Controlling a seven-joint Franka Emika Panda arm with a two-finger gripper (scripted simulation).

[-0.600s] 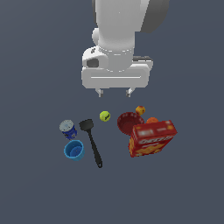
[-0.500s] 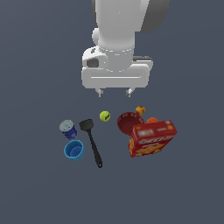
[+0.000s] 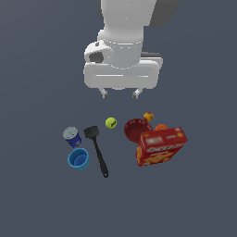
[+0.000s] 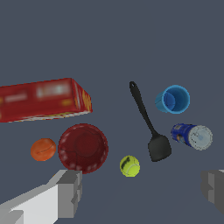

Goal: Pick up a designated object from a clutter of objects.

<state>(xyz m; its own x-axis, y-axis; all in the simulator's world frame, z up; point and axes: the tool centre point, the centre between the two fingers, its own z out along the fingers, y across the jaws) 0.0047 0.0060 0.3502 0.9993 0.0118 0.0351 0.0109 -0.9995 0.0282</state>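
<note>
The designated object, a small dark blue can [image 3: 71, 137] with a silvery top, stands at the exterior view's left end of the clutter; in the wrist view the can [image 4: 191, 135] shows beside the spatula head. My gripper [image 3: 120, 94] hangs open well above the floor, up and to the exterior view's right of the can, with nothing between its fingers [image 4: 66, 192]. The can is apart from both fingers.
A light-blue cup [image 3: 78, 159] sits just in front of the can. A black spatula [image 3: 96, 149], a yellow-green ball [image 3: 110, 122], a dark red bowl [image 3: 137, 129], an orange [image 3: 160, 127], a small cube [image 3: 148, 116] and a red cracker box [image 3: 160, 146] lie to the exterior view's right.
</note>
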